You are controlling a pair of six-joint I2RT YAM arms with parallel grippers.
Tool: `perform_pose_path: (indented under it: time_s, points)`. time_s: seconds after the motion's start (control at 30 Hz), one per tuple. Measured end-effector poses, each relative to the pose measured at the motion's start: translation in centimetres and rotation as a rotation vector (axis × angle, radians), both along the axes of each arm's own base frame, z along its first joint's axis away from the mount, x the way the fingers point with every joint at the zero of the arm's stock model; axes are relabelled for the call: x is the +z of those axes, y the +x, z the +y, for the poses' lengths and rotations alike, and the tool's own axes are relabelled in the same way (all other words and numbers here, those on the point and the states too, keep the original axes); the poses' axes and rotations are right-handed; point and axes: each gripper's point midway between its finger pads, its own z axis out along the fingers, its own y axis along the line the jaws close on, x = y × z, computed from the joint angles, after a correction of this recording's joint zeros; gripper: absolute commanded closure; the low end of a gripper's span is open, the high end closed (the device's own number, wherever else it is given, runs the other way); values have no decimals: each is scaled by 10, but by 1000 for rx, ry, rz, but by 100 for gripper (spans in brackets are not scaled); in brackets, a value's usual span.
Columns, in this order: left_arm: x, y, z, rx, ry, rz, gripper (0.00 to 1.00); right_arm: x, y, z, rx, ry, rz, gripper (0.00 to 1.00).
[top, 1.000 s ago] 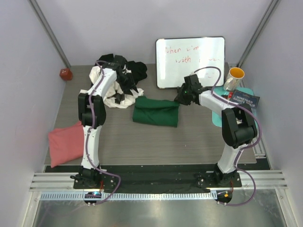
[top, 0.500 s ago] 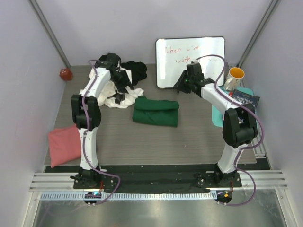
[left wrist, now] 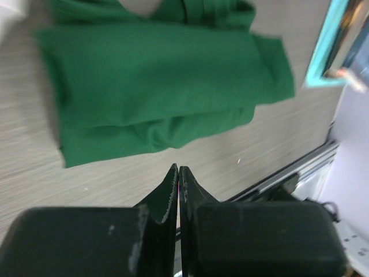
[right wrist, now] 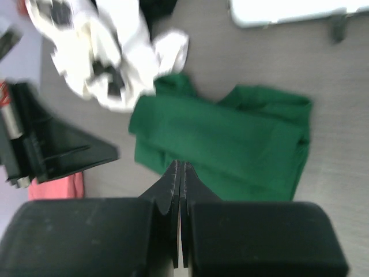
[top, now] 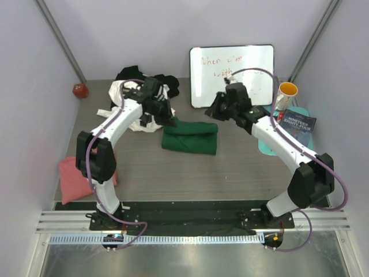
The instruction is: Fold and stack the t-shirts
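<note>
A folded dark green t-shirt lies mid-table. Behind it to the left, the white t-shirt and the black t-shirt lie in a crumpled heap. The salmon pink t-shirt lies folded at the front left. My left gripper hovers at the green shirt's back left corner, shut with nothing in it. Over the back right corner hangs my right gripper, also shut and empty.
A whiteboard leans on the back wall. An orange mug, a book and a teal mat sit at the right. A red ball rests at the back left.
Both grippers have shut. The left one swung from the white and black heap over to the green shirt's left corner. The right arm stretched out and its gripper came higher and left.
</note>
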Motion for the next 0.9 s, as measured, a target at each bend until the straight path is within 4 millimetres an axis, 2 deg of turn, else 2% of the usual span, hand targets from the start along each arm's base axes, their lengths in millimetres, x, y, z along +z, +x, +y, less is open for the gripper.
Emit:
perform_pose_path:
  time_s: [0.03,0.17,0.23,0.3,0.57,0.73,0.9]
  points:
    - [-10,-6,-9,-25,9,16,100,-7,-8,9,30,-9,13,99]
    - [-53,-24,-36,-101,65,88,100,-67,-40,41,140,-84,138,99]
    - [-75,-28,-40,-118,105,119,100,-98,-51,45,164,-125,205,99]
    - [-90,-29,-40,-120,134,141,100,-118,-56,43,166,-154,252,99]
    - [-110,-25,-22,-75,225,142,100,-158,-55,32,145,-230,324,99]
    - [-130,-37,-9,-58,287,181,100,-194,-58,25,130,-294,400,99]
    - [-145,-48,3,-41,333,218,100,-200,-54,23,112,-320,403,99]
